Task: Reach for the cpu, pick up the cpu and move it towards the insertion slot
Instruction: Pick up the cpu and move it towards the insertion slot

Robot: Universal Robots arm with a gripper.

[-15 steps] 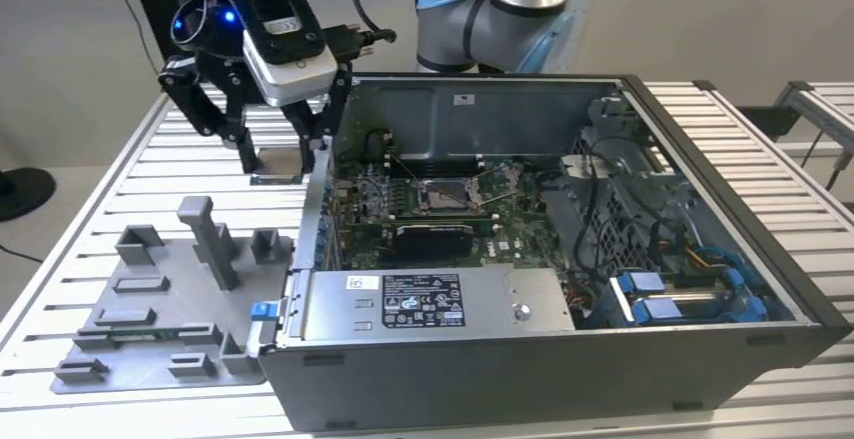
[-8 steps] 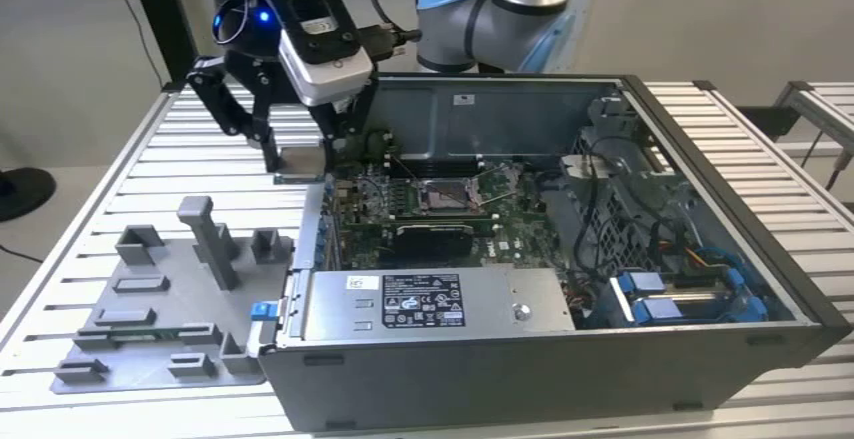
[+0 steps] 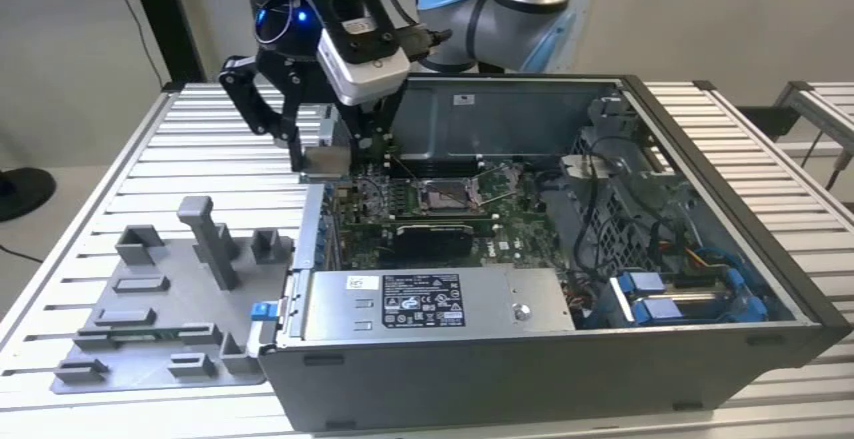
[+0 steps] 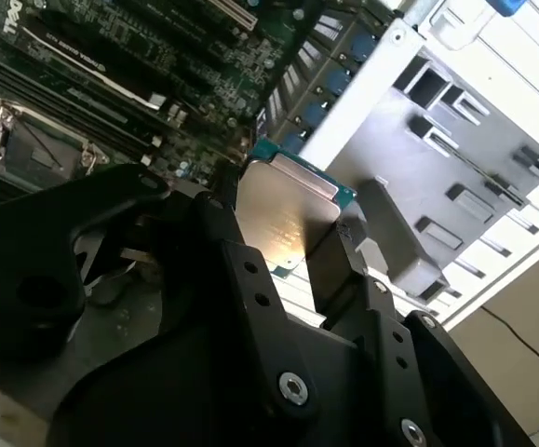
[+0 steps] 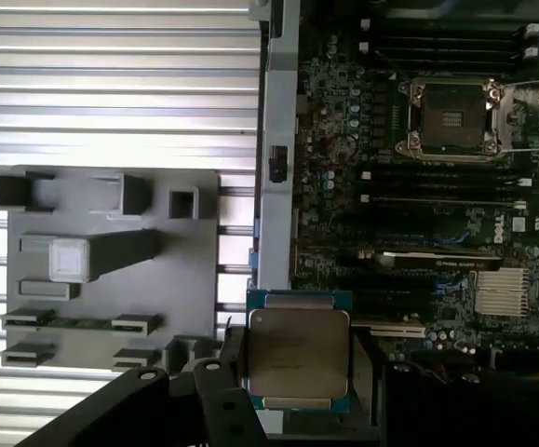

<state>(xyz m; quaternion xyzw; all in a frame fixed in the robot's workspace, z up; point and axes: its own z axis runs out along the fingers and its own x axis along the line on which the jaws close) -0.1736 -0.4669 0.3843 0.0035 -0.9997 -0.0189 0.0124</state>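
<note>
End effector (image 3: 320, 157) is clamped on the cpu (image 5: 297, 349) edges; level carriage toward the insertion slot (image 5: 451, 119) is judged essential.

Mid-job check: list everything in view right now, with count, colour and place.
table: one, silver, slatted.
computer case: one, dark grey, open, on the table.
motherboard: one, green, inside the computer case.
insertion slot: one, silver frame, dark centre, empty, on the motherboard.
power supply: one, silver, along the case's nearest side.
fixture plate: one, grey, exterior view's left of the case.
cpu: one, silvery top, gripped beside the case wall.
gripper: one, black, shut on the cpu.
arm: one, grey and blue, exterior view's top.
</note>
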